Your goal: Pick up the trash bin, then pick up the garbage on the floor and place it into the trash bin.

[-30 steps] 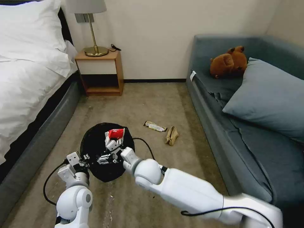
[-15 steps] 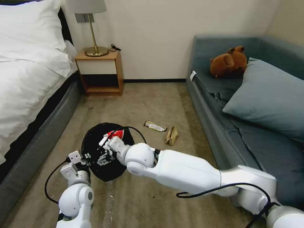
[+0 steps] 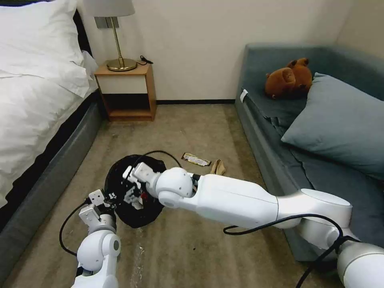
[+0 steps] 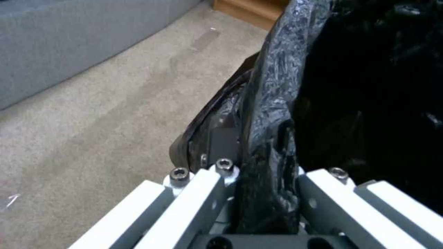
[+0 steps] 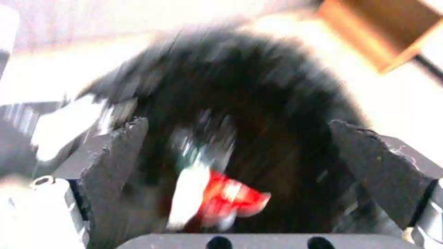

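Black-lined trash bin [image 3: 134, 216], red packet [image 5: 231, 197] inside

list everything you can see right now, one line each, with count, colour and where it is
trash bin: one, black bag liner, on the carpet, rim pinched by the left gripper
snack packet: one, red and white, inside the bin
bar wrapper: one, yellow-black, on the carpet by the sofa
crumpled paper: one, tan, beside the wrapper
teddy bear: one, brown, on the sofa
pillow: one, blue-grey, on the sofa
nightstand: one, wooden, by the bed
lamp: one, brass, on the nightstand
left gripper: shut on the bin's rim
right gripper: open, over the bin
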### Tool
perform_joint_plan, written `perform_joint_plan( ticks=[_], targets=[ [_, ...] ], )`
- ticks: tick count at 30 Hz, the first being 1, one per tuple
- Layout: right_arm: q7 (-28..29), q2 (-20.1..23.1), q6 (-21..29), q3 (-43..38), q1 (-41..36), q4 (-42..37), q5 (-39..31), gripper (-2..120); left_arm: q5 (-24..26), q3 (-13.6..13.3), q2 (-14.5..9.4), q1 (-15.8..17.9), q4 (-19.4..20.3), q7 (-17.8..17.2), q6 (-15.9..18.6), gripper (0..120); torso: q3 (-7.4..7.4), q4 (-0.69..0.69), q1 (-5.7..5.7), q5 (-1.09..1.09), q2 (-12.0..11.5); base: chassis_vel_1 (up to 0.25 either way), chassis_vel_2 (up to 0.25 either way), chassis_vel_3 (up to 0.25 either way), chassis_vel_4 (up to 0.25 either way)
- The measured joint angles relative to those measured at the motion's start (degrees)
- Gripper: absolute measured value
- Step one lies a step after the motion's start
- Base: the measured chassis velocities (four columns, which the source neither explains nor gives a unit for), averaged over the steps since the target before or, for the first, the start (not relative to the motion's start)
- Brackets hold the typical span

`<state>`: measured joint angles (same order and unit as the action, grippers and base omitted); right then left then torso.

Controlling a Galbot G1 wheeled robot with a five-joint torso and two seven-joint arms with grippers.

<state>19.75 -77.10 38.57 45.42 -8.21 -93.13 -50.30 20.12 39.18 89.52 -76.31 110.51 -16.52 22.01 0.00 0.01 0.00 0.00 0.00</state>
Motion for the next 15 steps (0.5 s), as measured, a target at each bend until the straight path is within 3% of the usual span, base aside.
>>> perform_joint_plan(
  ticks=[10, 12, 13, 15],
  targets=[
    [1.95, 1.37, -10.46, -15.94, -11.56, -2.65, 9.14, 100, -0.12, 1.03, -1.63, 1.5, -1.2, 0.96, -0.16, 1, 0.0, -0.01, 0.0, 0.01, 0.0, 0.0, 0.0, 0.0, 0.0],
    [-0.16, 2.02, -18.2, -25.68, -19.83, -3.29, 18.16, 100, -0.14, 1.1, -2.42, 1.93, -1.31, 1.46, 0.4, 1, 0.01, -0.01, 0.0, 0.01, 0.0, 0.0, 0.0, 0.0, 0.0],
    [-0.16, 2.02, -18.2, -25.68, -19.83, -3.29, 18.16, 100, -0.14, 1.1, -2.42, 1.93, -1.31, 1.46, 0.4, 1, 0.01, -0.01, 0.0, 0.01, 0.0, 0.0, 0.0, 0.0, 0.0],
    [-0.83, 2.67, -21.72, -33.26, -25.6, -5.17, 21.21, 100, -0.12, 1.13, -3.27, 2.32, -1.47, 1.79, 0.46, 1, 0.0, -0.02, 0.0, 0.02, 0.0, 0.0, 0.0, 0.0, 0.0]
  ],
)
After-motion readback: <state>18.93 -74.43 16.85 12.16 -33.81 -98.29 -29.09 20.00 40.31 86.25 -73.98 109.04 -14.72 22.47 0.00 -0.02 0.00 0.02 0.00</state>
